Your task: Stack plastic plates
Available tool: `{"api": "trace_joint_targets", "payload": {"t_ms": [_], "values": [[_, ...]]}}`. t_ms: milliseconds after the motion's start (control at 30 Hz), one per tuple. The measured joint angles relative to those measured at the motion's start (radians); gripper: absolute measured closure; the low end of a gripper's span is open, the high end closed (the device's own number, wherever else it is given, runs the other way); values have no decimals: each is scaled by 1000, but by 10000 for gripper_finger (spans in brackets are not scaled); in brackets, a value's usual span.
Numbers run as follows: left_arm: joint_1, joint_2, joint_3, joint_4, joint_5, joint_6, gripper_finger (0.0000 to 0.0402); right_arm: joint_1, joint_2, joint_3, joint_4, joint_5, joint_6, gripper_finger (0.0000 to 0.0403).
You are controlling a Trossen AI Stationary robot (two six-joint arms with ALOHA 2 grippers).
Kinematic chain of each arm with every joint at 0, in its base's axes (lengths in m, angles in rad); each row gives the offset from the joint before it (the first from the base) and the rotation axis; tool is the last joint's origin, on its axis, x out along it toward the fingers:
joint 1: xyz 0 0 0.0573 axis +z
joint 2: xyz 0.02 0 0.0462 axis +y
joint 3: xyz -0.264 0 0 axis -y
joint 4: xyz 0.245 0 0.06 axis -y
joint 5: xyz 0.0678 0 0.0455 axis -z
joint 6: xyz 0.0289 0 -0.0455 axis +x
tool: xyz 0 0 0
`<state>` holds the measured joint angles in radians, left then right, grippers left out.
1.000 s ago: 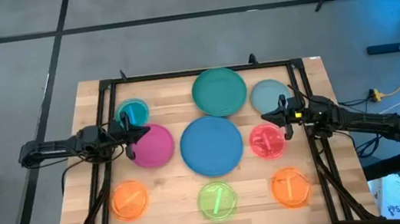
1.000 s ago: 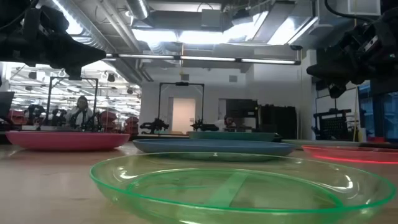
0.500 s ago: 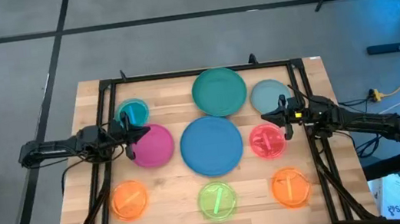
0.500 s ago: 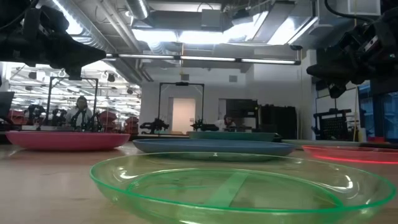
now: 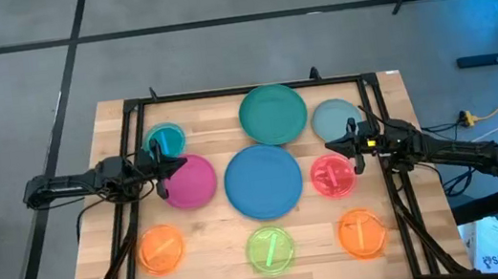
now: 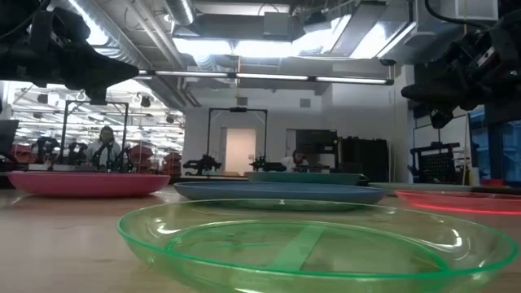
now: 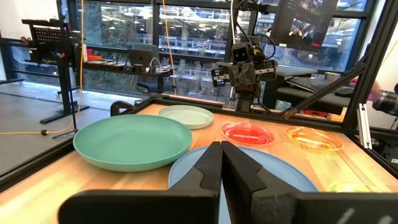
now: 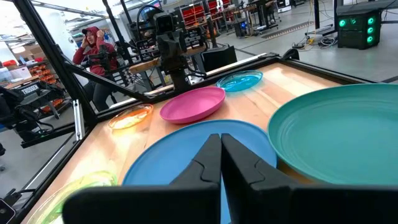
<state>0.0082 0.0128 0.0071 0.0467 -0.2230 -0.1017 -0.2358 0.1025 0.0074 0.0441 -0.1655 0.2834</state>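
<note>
Nine plates lie flat on the wooden table, each apart. A large blue plate is in the middle, a large teal one behind it. A magenta plate and a cyan one are at the left. A grey-blue plate and a red-pink one are at the right. Two orange plates and a lime one lie near the front. My left gripper is shut above the magenta plate's edge. My right gripper is shut above the red-pink plate's far edge.
A black frame runs along the table's far side and down both sides. A person sits beyond the table's left side. Bare wood shows between the plates and along the front edge.
</note>
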Motion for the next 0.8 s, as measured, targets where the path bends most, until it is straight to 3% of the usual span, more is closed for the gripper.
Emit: {"api": "trace_joint_targets", "payload": {"t_ms": [800], "values": [[0, 0, 0, 8, 0, 33, 398, 0, 0, 0, 0, 0, 0, 400]]}}
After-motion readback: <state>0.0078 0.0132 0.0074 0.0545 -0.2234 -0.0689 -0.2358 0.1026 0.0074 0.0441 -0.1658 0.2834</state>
